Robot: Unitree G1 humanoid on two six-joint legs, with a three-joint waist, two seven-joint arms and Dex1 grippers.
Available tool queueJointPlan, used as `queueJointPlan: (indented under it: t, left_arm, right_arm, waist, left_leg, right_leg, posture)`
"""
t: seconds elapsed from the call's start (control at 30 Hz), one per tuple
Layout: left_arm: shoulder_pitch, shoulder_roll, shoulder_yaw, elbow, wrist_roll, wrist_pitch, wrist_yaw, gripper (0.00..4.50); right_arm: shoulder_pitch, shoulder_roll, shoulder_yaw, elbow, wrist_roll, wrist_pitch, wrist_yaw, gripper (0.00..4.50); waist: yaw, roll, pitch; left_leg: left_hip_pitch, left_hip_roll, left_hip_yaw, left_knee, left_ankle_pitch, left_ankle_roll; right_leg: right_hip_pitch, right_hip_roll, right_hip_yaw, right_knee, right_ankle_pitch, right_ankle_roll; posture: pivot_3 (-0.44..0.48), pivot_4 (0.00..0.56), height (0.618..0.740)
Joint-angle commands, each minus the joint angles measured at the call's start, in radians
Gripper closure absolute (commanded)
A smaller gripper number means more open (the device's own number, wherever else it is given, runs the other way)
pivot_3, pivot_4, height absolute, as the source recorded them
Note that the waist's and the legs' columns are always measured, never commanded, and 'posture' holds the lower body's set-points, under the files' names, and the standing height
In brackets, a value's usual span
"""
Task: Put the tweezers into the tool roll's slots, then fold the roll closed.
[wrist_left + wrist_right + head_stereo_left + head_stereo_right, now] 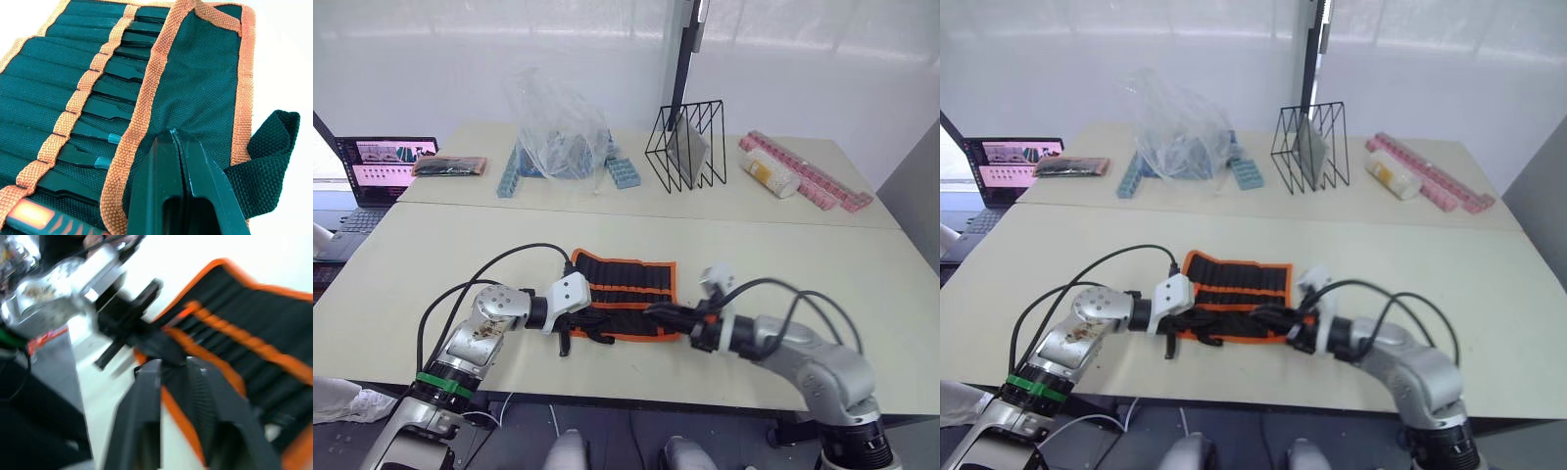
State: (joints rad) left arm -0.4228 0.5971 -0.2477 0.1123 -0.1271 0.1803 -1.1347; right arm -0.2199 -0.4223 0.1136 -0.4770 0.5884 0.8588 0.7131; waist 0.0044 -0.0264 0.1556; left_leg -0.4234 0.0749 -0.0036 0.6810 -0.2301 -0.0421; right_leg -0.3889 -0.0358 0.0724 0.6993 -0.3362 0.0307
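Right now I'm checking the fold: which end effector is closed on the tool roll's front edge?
Neither: the right end effector is moving above the tool roll, fingers slightly apart; the left end effector, fingers shut together, lies on its fabric flap.

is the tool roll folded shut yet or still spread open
Mostly spread: the tool roll lies open on the table, slots showing, near edge partly turned over.

Right wrist view motion-blurred; right end effector [172,369] not gripping tool roll [254,338] edge.
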Motion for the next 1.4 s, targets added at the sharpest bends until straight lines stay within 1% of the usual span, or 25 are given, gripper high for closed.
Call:
queueJointPlan:
  t: [0.03,0.13,0.27,0.4,0.53,0.8,1.0,1.07,1.17,1.3,1.33,1.4]
  left_arm:
    - [0.019,0.004,-0.030,0.027,0.035,0.020,0.005,4.50]
    - [0.019,0.005,-0.031,0.027,0.036,0.018,0.005,4.50]
    - [0.018,0.006,-0.029,0.026,0.034,0.019,0.002,4.50]
    - [0.017,0.007,-0.030,0.027,0.036,0.017,0.001,4.50]
    - [0.016,0.007,-0.028,0.027,0.035,0.017,0.000,4.50]
    - [0.021,0.012,-0.027,0.027,0.035,0.010,0.000,4.50]
    - [0.021,0.011,-0.029,0.029,0.036,0.007,0.000,4.50]
    - [0.019,0.009,-0.032,0.031,0.037,0.005,0.000,4.50]
    - [0.009,0.006,-0.034,0.039,0.040,0.002,-0.001,4.50]
    - [-0.002,0.004,-0.033,0.051,0.041,-0.001,-0.001,4.50]
    - [-0.003,0.004,-0.033,0.053,0.041,-0.003,-0.002,4.50]
    - [-0.003,0.007,-0.032,0.056,0.042,-0.008,-0.004,4.50]
  right_arm:
    - [-0.011,-0.002,0.152,0.005,-0.164,-0.159,-0.025,4.49]
    - [-0.038,0.010,0.229,0.072,-0.272,-0.230,-0.061,4.49]
    - [-0.055,0.004,0.278,0.135,-0.356,-0.276,-0.074,4.49]
    - [-0.049,-0.024,0.302,0.153,-0.402,-0.253,-0.066,4.49]
    - [-0.032,-0.054,0.292,0.150,-0.406,-0.208,-0.056,4.49]
    - [0.002,-0.086,0.173,0.092,-0.314,-0.096,-0.048,4.49]
    - [0.037,-0.130,0.165,0.022,-0.275,-0.059,-0.019,4.49]
    - [0.039,-0.109,0.141,0.002,-0.244,-0.064,-0.020,4.49]
    - [-0.022,-0.044,-0.009,0.003,-0.112,0.014,-0.044,4.49]
    - [-0.076,-0.056,-0.124,0.063,-0.047,0.076,-0.048,4.49]
    - [-0.087,-0.068,-0.147,0.082,-0.026,0.097,-0.038,3.96]
    - [-0.121,-0.074,-0.197,0.153,0.000,0.137,-0.048,3.32]
  waist:
    - [0.001,0.000,0.000]
    - [0.001,0.000,0.000]
    - [0.002,0.000,0.000]
    - [0.002,0.000,0.000]
    - [0.002,0.000,0.000]
    - [0.004,0.000,0.000]
    - [0.004,0.000,0.000]
    - [0.004,0.000,0.000]
    - [0.002,0.000,0.000]
    - [0.006,0.000,0.000]
    - [0.007,0.000,0.000]
    - [0.007,0.000,0.000]
  left_leg:
    - [0.000,0.000,0.000,0.000,0.000,0.000]
    - [0.000,0.000,0.000,0.000,0.000,0.000]
    - [0.000,0.000,0.000,0.000,0.000,0.000]
    - [0.000,0.000,0.000,0.000,0.000,0.000]
    - [0.000,0.000,0.000,0.000,0.000,0.000]
    - [0.000,0.000,0.000,0.000,0.000,0.000]
    - [0.001,0.000,0.000,0.000,0.000,0.000]
    - [0.001,0.000,0.000,-0.001,0.000,0.000]
    - [0.000,0.000,0.000,0.000,0.000,0.000]
    - [0.000,0.000,0.000,0.000,0.001,0.000]
    - [0.000,0.000,0.000,0.000,0.001,0.000]
    - [0.000,0.000,0.000,-0.001,0.000,0.000]
  right_leg:
    - [0.000,0.000,0.000,0.000,0.000,0.000]
    - [0.000,0.000,0.000,0.000,0.000,0.000]
    - [0.000,0.000,0.000,0.000,0.000,0.000]
    - [0.000,0.000,0.000,0.000,0.000,0.000]
    - [0.000,0.000,0.000,0.000,0.000,0.000]
    - [0.000,0.000,0.000,0.000,0.000,0.000]
    - [0.000,0.000,0.000,0.000,0.000,0.000]
    - [0.000,0.000,0.000,0.000,0.000,0.000]
    - [0.000,0.000,0.000,0.000,0.000,0.000]
    - [0.001,0.000,0.000,0.000,0.000,0.000]
    - [0.001,0.000,0.000,0.000,0.000,0.000]
    - [0.001,0.000,0.000,0.000,0.000,0.000]
  posture:
    - [0.000,0.150,0.684]
    - [0.000,0.150,0.684]
    - [0.000,0.150,0.684]
    - [0.000,0.150,0.684]
    - [0.000,0.150,0.684]
    - [0.000,0.150,0.684]
    - [0.000,0.150,0.684]
    - [0.000,0.150,0.684]
    - [0.000,0.150,0.684]
    - [0.000,0.150,0.684]
    - [0.000,0.150,0.684]
    - [0.000,0.150,0.684]
